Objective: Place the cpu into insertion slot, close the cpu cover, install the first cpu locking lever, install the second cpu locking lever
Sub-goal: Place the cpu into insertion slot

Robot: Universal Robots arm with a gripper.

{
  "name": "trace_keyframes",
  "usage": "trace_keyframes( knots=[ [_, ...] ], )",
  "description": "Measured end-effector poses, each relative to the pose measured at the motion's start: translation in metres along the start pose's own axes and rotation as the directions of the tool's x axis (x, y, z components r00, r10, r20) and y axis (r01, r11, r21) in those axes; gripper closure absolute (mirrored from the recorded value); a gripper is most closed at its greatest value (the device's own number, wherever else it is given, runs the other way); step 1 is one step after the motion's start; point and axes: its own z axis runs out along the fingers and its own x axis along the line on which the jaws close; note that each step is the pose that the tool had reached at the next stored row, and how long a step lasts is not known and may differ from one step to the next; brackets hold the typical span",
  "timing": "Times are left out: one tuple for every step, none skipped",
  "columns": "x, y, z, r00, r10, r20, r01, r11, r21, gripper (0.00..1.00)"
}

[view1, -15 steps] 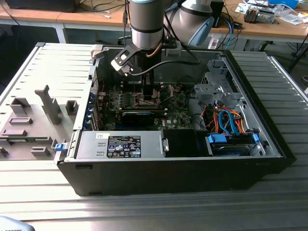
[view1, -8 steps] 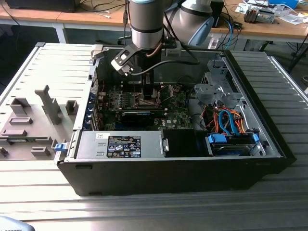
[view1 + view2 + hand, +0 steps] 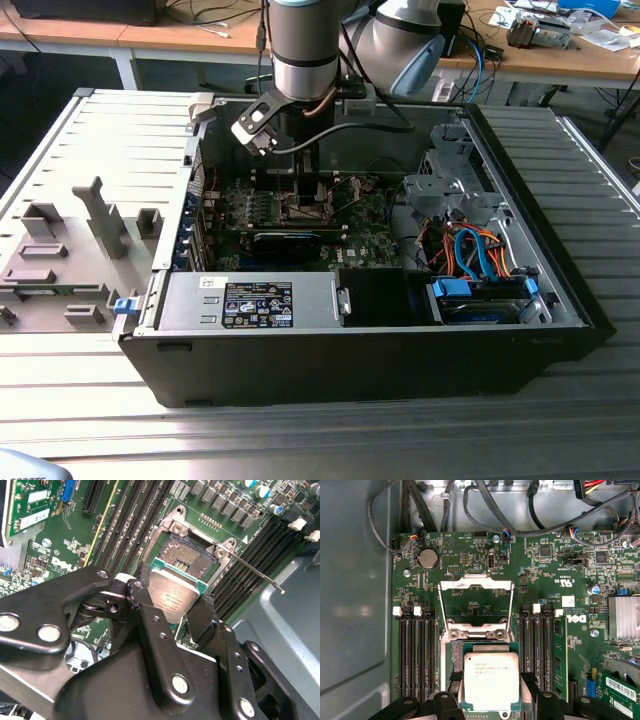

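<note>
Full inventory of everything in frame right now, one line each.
computer case: one, black, open, on the metal table
motherboard: one, green, inside the case
memory slots: two banks, black, on the motherboard
insertion slot: one, silver rim, between the memory slots
cpu: one, silver-grey, held over the insertion slot
cpu cover: one, silver, swung open
locking lever: one, silver, jutting beside the slot
power supply: one, silver, case's near edge
cables: several, orange and blue, case's exterior-view right
fixture tray: one, grey, exterior view's left of the case
gripper: one, black, shut on the cpu
arm: one, silver-grey, above the case
</note>
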Motion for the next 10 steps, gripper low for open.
trace_keyframes(
  knots=[
    [0.0004,0.0000,0.0003,1.0000,0.000,0.0003,0.000,1.0000,0.0001,0.46],
    [0.0005,0.0000,0.0006,1.0000,0.000,0.0006,0.000,1.0000,0.0001,0.46],
    [0.0007,0.0000,0.0008,1.0000,0.000,0.0006,0.000,1.0000,0.0001,0.46],
    [0.0009,-0.0001,0.0009,1.0000,0.000,0.0006,0.000,1.0000,0.0002,0.46],
    [0.0010,-0.0001,0.0011,1.0000,0.000,0.0008,0.000,1.0000,0.0003,0.46],
    [0.0011,-0.0001,0.0014,1.0000,0.000,0.0008,0.000,1.0000,0.0002,0.46],
    [0.0012,-0.0001,0.0017,1.0000,0.000,0.0007,0.000,1.0000,0.0001,0.46],
    [0.0012,-0.0001,0.0018,1.0000,0.000,0.0007,0.000,1.0000,0.0002,0.46],
    [0.0012,-0.0002,0.0019,1.0000,0.000,0.0007,0.000,1.0000,0.0002,0.46],
    [0.0013,-0.0001,0.0020,1.0000,0.000,0.0007,0.000,1.0000,0.0002,0.46]
  ],
)
